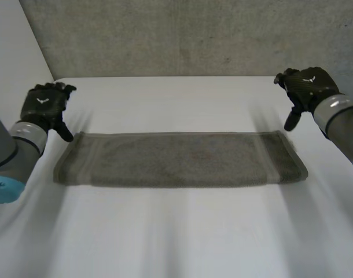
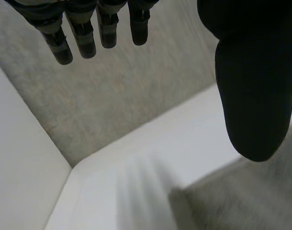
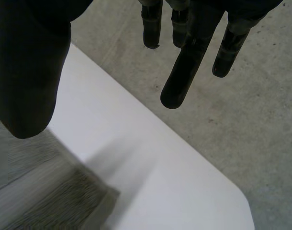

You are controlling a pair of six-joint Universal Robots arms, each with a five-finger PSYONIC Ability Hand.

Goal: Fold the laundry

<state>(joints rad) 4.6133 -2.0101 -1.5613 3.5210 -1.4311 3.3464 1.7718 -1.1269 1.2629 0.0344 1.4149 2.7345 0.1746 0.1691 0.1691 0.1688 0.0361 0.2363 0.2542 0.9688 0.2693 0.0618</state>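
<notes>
A grey-green towel lies folded into a long strip across the middle of the white table. My left hand hovers above the table just beyond the towel's far left corner, open, fingers straight and holding nothing. In the left wrist view its fingers and thumb spread apart over the towel corner. My right hand hovers beyond the far right corner, also open and empty. In the right wrist view its fingers and thumb stand apart above the towel's corner.
A grey concrete wall rises behind the table's far edge. A white panel stands at the left. The table's rounded far right corner lies near my right hand. Bare tabletop stretches in front of the towel.
</notes>
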